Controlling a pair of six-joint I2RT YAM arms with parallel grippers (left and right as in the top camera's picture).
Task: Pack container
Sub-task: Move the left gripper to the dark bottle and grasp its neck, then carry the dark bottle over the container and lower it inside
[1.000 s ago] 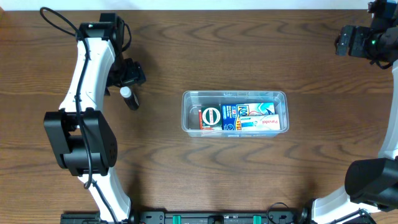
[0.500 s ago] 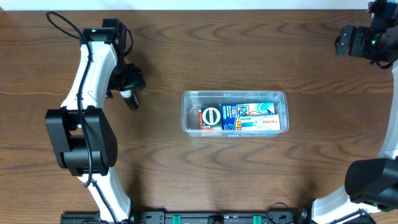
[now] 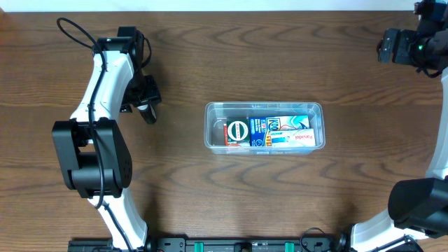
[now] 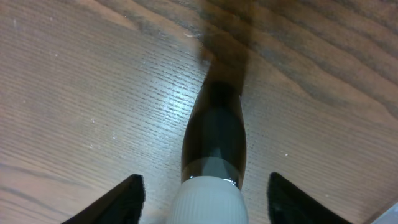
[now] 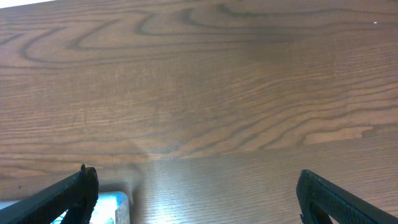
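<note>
The clear plastic container (image 3: 210, 126) sits mid-table and holds a blue box (image 3: 280, 131), a red box and a round green-and-white lid (image 3: 236, 130). A dark bottle with a white ribbed cap (image 3: 148, 112) lies on the table to the container's left. My left gripper (image 3: 142, 100) is open and straddles the cap; in the left wrist view the bottle (image 4: 214, 134) lies between the fingers (image 4: 205, 199) with gaps on both sides. My right gripper (image 3: 388, 46) is open and empty at the far right back; its wrist view (image 5: 196, 193) shows bare wood and a corner of the blue box (image 5: 112, 208).
Only the brown wood table (image 3: 224, 196) surrounds the container. The two arm bases stand at the front left and front right edges.
My left gripper has crept a little down over the bottle's cap. The right arm and the container have not moved.
</note>
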